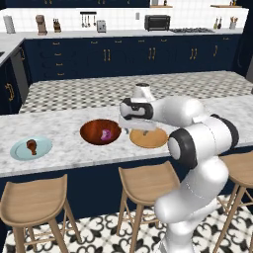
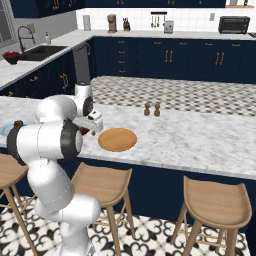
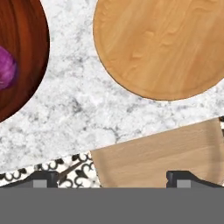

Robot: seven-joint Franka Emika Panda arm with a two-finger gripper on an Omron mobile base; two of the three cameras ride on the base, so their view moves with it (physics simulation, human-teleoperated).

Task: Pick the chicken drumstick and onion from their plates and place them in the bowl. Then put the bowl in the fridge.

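The dark red-brown bowl [image 1: 94,129] sits on the marble island with the purple onion [image 1: 105,134] lying inside it. In the hand view the bowl [image 3: 26,52] is at the upper left with the onion [image 3: 6,70] at its edge. The brown chicken drumstick [image 1: 32,146] lies on the pale blue plate [image 1: 20,150] at the far left. The tan wooden plate [image 1: 150,139] [image 2: 117,139] [image 3: 162,43] is bare. My gripper [image 1: 137,130] [image 2: 92,128] [image 3: 113,180] hovers open over the counter between the bowl and the wooden plate, holding nothing. The fridge is out of view.
Wooden stools [image 1: 143,183] [image 2: 215,205] stand along the island's near edge; one stool seat [image 3: 162,153] lies below the gripper. Two small shakers [image 2: 151,109] stand behind the wooden plate. Navy cabinets [image 1: 123,57] line the far wall.
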